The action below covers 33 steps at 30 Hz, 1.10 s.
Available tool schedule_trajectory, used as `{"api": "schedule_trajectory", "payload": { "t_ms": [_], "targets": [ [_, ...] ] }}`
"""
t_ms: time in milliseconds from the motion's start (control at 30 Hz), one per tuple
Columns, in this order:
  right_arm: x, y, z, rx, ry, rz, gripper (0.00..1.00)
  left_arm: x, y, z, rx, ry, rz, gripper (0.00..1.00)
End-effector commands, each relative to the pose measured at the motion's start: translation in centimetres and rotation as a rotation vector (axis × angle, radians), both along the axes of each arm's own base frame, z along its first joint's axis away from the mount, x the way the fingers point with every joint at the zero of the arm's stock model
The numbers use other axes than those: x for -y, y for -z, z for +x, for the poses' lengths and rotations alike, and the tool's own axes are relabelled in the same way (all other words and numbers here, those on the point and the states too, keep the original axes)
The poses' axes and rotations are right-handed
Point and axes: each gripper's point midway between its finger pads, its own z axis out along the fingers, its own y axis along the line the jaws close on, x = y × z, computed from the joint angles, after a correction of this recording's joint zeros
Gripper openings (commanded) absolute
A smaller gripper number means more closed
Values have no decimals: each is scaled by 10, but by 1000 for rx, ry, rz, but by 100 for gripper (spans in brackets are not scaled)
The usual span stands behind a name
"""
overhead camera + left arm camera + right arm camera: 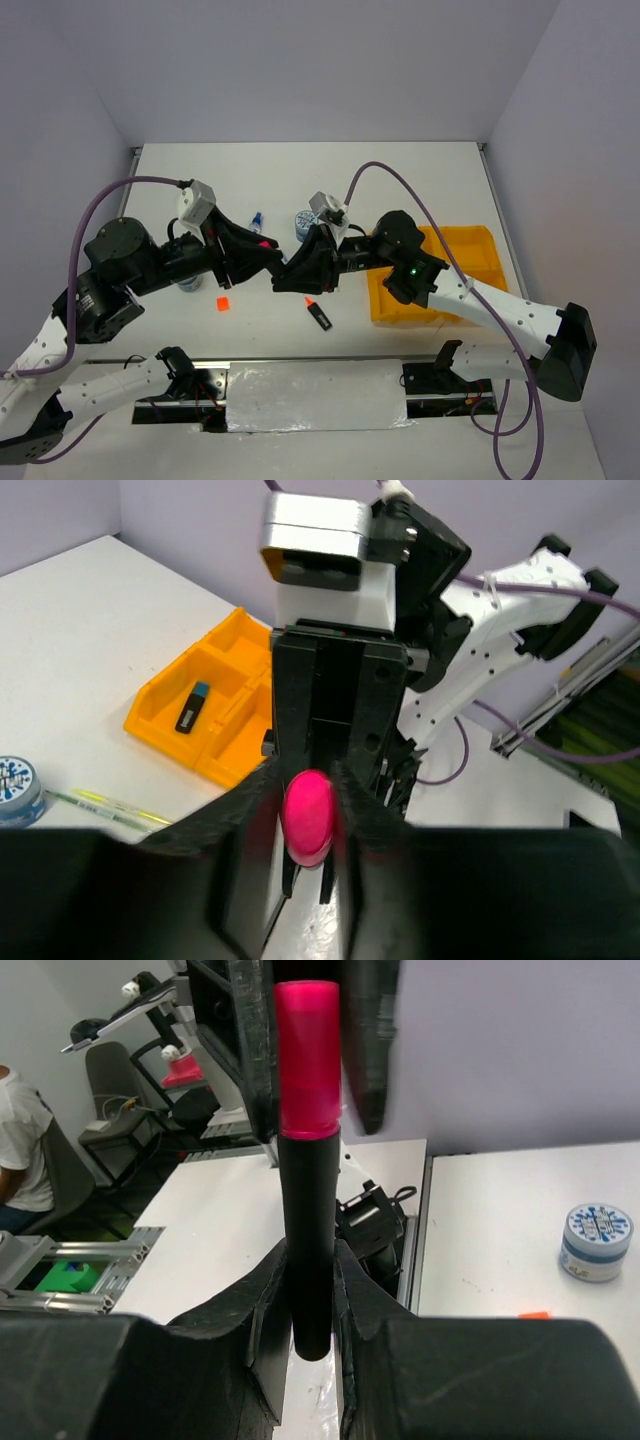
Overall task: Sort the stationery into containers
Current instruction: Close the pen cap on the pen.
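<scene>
My right gripper (pixel 310 1290) was clamped on the black barrel of the pink-capped highlighter (pixel 308 1190), which sat squarely between its fingers with the cap sticking out well beyond the tips. The fingers of my left gripper (pixel 308 780) were closing around that cap, facing the right gripper's tips head-on.

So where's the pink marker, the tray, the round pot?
pink marker (pixel 308 1060): right wrist view, its cap.
tray (pixel 160 732): left wrist view, near outer wall.
round pot (pixel 597 1230): right wrist view, its lid.
</scene>
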Motion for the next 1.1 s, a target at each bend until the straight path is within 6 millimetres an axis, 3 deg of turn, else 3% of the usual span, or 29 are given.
{"api": "schedule_trajectory", "payload": {
  "t_ms": [0,33,133,167,500,667,800,900,967,1067],
  "targets": [
    [3,-27,-2,43,-18,55,0,2,-5,-6,14,35,-18,35],
    [3,-28,-3,44,-21,58,0,3,-4,-7,11,43,-14,23],
    [4,-34,-3,53,-21,66,0,6,0,-6,-3,52,-3,3],
    [3,-33,-2,54,-23,63,0,8,2,-8,-6,67,-1,1],
    [-2,-60,11,86,-33,69,0,21,34,-12,-87,132,24,0],
    [1,-89,22,127,-17,83,0,26,75,-15,-164,160,68,0],
    [6,-126,29,173,6,117,0,32,102,-27,-225,238,70,0],
    [2,-142,37,171,15,106,0,32,141,-25,-299,219,140,0],
    [1,-151,38,171,16,109,0,30,150,-26,-310,217,151,0],
    [-5,-150,43,158,12,104,0,29,157,-29,-324,225,161,0]
  ]
}}
